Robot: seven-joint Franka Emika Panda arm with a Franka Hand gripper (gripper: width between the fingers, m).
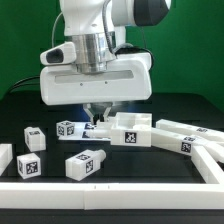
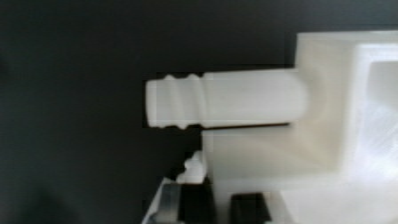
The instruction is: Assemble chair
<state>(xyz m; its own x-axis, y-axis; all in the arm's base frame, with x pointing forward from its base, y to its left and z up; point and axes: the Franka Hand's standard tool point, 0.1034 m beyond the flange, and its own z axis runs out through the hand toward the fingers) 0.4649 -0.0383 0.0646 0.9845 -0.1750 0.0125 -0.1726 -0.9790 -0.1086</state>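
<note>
Frankly, the main risk sits at the centre block (image 1: pixel 132 131). If the hand (image 1: pixel 97 114) is closed on a corner rather than on flat faces, the block could be twisted or skated across the smooth black worktop (image 1: pixel 25 110). The long bar (image 1: pixel 186 141), lying just beside the block on the exterior view's right and seemingly touching it, could be dragged along with it. A second risk is judged at the ribbed peg (image 2: pixel 217 101): if entered tilted, it could be jammed on its ribs. The tags could also be covered by the hand and the pose lost. The hand is hung low at the block's edge on the exterior view's left. It is nearly shut, most likely clenched on something. The chair is not joined up at all, and its parts are spread loose around the block. Several short tagged pieces (image 1: pixel 85 163) are scattered on the exterior view's left of the block, apart from it, some nearer the camera. A white rail (image 1: pixel 120 196) is laid nearer the camera than the block. The parts are chunky matte white plastic with square black-and-white tags. In the wrist view the peg is seen projecting sideways from a blocky white body (image 2: pixel 338 110), blurred and possibly the same block.
</note>
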